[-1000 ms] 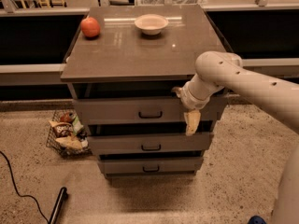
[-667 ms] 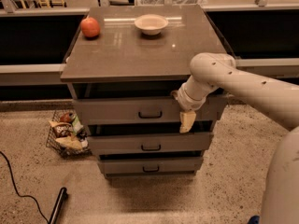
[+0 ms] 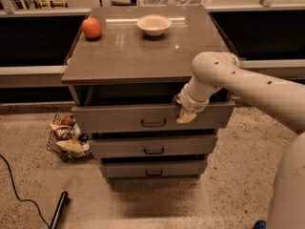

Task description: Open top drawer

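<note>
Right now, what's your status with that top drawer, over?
Gripper at top drawer front, right of handle. Handle not gripped. Wire basket on floor, left of drawer's path.

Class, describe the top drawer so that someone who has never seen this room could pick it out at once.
Find the grey cabinet carrying an apple and a bowl. Directly under its top sits the top drawer, with the gripper at its front, beside the dark loop handle. It is wider and taller-fronted than the two drawers below.
</note>
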Action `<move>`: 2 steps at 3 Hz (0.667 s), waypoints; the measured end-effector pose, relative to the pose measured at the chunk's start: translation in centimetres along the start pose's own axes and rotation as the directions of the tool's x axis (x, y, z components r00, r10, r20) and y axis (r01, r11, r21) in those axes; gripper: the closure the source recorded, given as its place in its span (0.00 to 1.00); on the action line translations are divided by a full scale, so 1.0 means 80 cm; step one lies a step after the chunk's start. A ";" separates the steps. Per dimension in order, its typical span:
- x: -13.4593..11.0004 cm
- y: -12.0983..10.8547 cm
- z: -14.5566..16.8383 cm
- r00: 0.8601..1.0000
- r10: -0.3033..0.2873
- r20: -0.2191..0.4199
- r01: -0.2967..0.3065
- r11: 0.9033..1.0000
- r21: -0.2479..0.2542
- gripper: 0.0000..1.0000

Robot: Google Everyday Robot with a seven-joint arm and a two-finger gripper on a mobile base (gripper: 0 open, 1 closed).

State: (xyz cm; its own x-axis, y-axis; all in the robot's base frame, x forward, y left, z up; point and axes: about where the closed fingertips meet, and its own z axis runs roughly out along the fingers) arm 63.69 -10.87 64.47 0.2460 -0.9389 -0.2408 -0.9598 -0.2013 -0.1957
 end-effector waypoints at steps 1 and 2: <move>0.000 -0.001 -0.002 1.000 0.000 0.000 0.000 1.000 0.000 0.88; -0.004 0.008 -0.021 1.000 -0.009 0.023 0.009 1.000 -0.008 1.00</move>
State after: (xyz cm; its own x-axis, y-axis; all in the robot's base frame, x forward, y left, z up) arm 62.77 -11.17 65.99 0.2578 -0.9303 -0.2611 -0.9586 -0.2123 -0.1900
